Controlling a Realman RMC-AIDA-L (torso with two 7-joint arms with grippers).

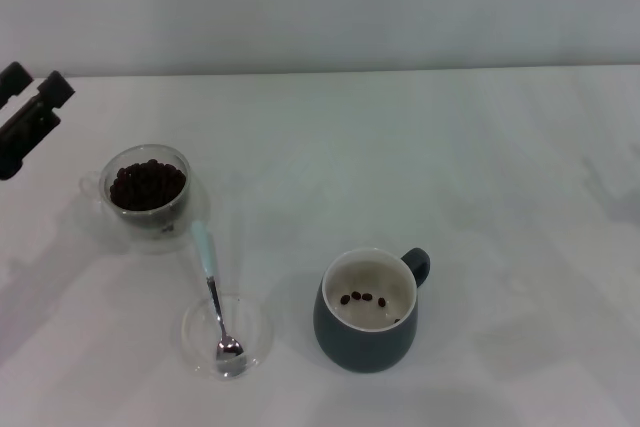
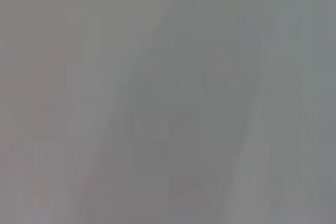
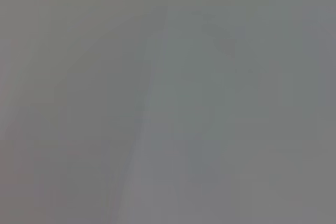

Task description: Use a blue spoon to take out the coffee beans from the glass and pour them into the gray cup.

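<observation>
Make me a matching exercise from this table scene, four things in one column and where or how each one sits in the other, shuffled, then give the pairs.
Things:
1. pale-blue-handled metal spoon
2. small clear double-walled glass
3. dark blue-gray mug
4. black left gripper

States:
A. a few beans at its bottom
B. at the table's far left edge, holding nothing
C. bowl resting in the shallow clear dish
D. nearly full of dark coffee beans

Pairs: 1-C, 2-D, 3-A, 4-B

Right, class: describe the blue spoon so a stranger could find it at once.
Start at the white table and find the gray cup near its front edge. To that cup's left sits a shallow clear glass dish; the blue spoon rests its metal bowl in it, handle pointing toward the glass of coffee beans. It alone has a pale-blue handle.
</observation>
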